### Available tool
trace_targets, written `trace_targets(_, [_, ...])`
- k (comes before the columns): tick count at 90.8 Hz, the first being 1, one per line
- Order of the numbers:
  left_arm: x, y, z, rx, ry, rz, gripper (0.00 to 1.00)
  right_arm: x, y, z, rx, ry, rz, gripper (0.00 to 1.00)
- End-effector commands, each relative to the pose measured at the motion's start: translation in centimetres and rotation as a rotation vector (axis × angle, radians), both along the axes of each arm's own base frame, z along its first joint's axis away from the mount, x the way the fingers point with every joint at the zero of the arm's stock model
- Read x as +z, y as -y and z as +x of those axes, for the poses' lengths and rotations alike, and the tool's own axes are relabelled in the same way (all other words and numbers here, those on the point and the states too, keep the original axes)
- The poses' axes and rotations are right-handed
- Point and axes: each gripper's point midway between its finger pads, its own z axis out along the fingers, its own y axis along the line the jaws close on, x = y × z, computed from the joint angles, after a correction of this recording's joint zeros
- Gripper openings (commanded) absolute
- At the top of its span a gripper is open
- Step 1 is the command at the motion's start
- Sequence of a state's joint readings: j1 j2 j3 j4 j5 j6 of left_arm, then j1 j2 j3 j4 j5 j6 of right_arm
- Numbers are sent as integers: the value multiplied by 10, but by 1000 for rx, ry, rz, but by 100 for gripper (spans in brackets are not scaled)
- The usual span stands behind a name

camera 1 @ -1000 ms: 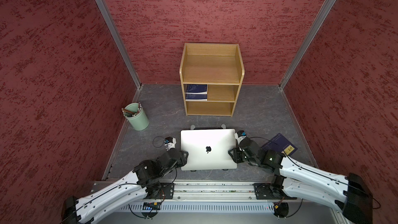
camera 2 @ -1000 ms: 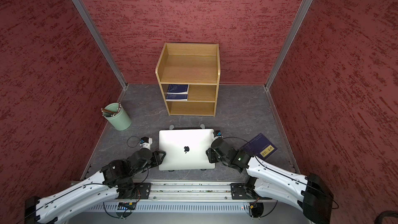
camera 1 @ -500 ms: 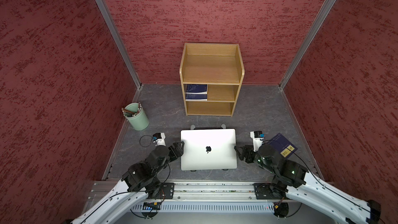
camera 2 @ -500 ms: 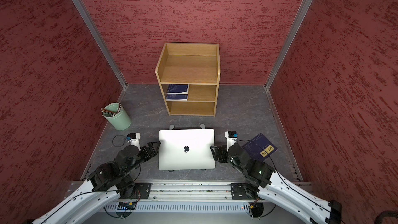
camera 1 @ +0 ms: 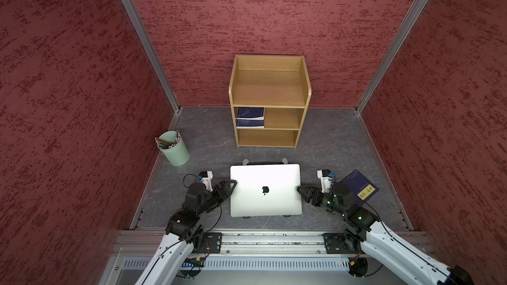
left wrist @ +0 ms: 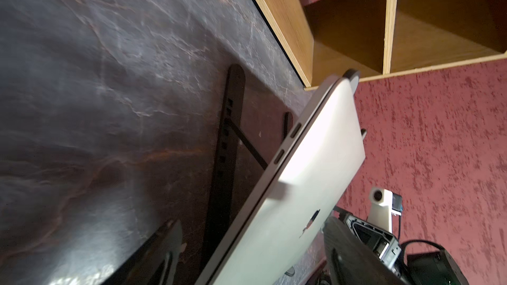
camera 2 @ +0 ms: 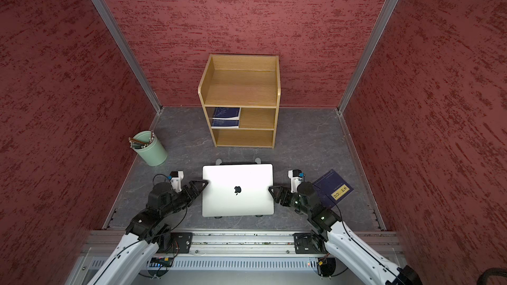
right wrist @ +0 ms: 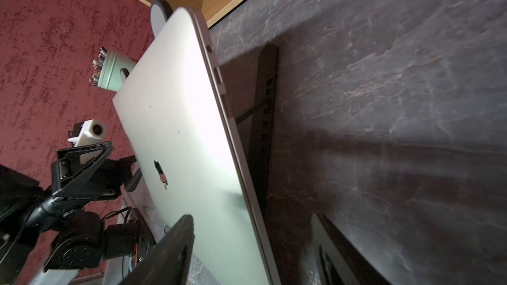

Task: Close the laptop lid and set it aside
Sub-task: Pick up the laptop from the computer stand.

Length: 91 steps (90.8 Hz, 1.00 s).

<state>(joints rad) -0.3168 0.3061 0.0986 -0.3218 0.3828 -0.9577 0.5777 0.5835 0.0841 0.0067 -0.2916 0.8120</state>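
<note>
Shut laptop (camera 1: 265, 190) on stand (left wrist: 232, 111): my left end effector (camera 1: 232, 185) and right end effector (camera 1: 300, 189) straddle its edges, unclenched; uneven clamping may tip it off.

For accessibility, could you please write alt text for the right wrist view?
The closed laptop lies tilted on a black stand, its edge between the open jaws of the right gripper; the left gripper faces the opposite edge.
</note>
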Motion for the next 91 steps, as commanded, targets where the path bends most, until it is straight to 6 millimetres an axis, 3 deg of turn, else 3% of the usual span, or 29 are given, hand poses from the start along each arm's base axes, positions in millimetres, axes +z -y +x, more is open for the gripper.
trace_targets(1, [-2, 6, -2, -55, 24, -6, 83, 25, -16, 2, 72, 63, 100, 69])
trace_targets(27, [-16, 5, -3, -40, 4, -3, 71, 11, -24, 7, 99, 12, 85, 61])
trace_targets(55, [-24, 8, -6, -57, -15, -17, 60, 21, -23, 3, 103, 27, 116, 45])
trace_targets(91, [-25, 14, -6, -74, -11, -10, 44, 32, -23, 4, 101, 52, 131, 35])
